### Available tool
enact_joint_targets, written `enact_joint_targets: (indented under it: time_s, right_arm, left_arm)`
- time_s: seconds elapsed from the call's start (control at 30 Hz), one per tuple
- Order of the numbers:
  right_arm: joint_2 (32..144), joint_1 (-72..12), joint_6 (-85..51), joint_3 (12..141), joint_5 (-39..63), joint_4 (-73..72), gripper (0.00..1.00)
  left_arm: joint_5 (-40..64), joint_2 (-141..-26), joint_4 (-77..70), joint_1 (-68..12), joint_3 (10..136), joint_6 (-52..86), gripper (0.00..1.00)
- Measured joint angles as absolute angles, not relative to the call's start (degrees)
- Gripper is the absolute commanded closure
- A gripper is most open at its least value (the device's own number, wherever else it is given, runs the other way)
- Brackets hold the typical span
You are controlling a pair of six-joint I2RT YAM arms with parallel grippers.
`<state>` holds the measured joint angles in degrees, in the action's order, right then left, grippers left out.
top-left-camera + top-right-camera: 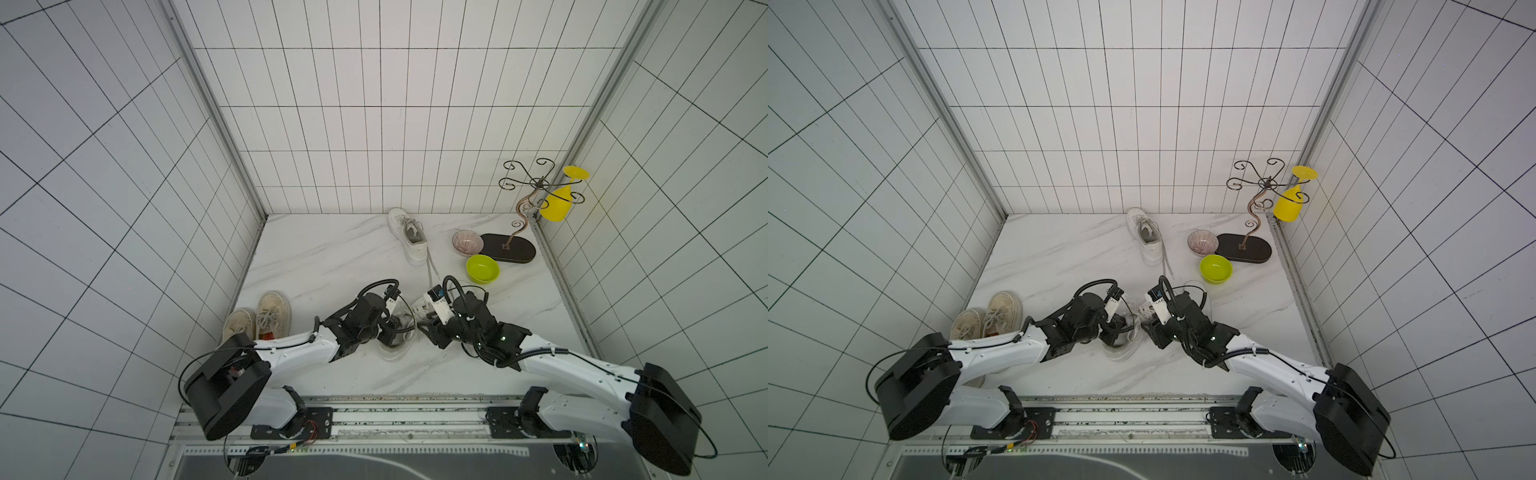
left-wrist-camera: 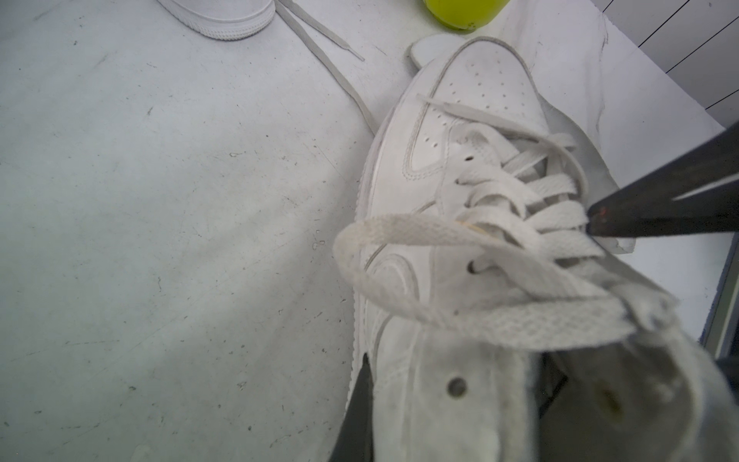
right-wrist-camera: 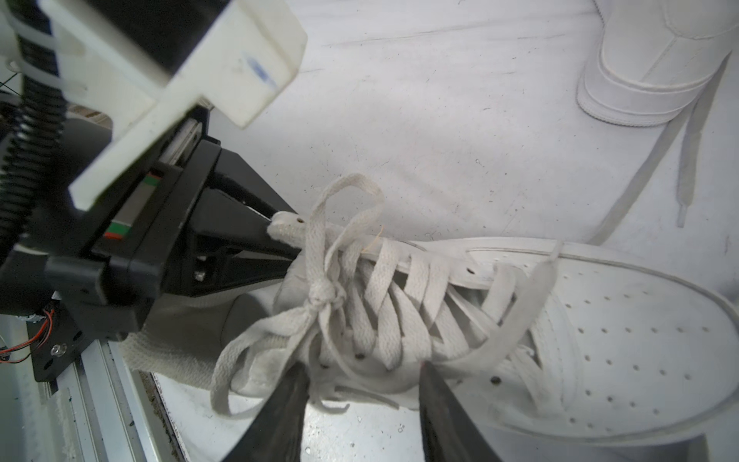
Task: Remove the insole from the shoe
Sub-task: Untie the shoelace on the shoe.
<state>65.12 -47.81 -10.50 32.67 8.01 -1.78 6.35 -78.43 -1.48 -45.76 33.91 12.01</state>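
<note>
The insole of the white leather lace-up sneaker [image 3: 520,320] does not show outside it anywhere, so by that evidence it has not been pulled out. The shoe's mouth is mostly hidden behind the laces and the black fingers, and only a grey lining shows there.

The sneaker sits near the front middle of the white marble-patterned table [image 1: 332,257], between the two arms. It stands on its sole.

The left hand [image 3: 286,236] is clamped tight on the top corner of the far eyelet flap. The right hand [image 3: 362,372] has its fingers apart at the near eyelet row, with nothing clearly pinched between them.

The flat white laces [image 3: 328,296] are knotted and criss-crossed over the tongue. The work therefore looks early: the shoe is steadied, but opening it, reaching in and drawing the insole out all seem left to do.

A pale rounded edge [image 2: 416,52] peeks past the toe, and what it is cannot be told.

No brand or lettering can be read on the sneaker. A blue smudge on the white camera mount [image 3: 180,72] is illegible, and the small labels on the wrists in both top views are too small to read.
</note>
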Motion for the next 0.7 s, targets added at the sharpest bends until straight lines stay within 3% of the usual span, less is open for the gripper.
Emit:
enact_joint_targets:
  time_s: [0.43, 0.7]
  right_arm:
    - [66.78, -49.08, -10.37, 33.58, 3.73, -1.89, 1.00]
    - [63.22, -49.30, -12.93, 33.61, -2.68, -1.52, 1.00]
  left_arm:
    - [5.69, -78.08, -1.63, -45.82, 33.58, 12.19, 1.00]
    - [0.97, -76.69, -1.48, -46.15, 32.64, 14.13, 1.00]
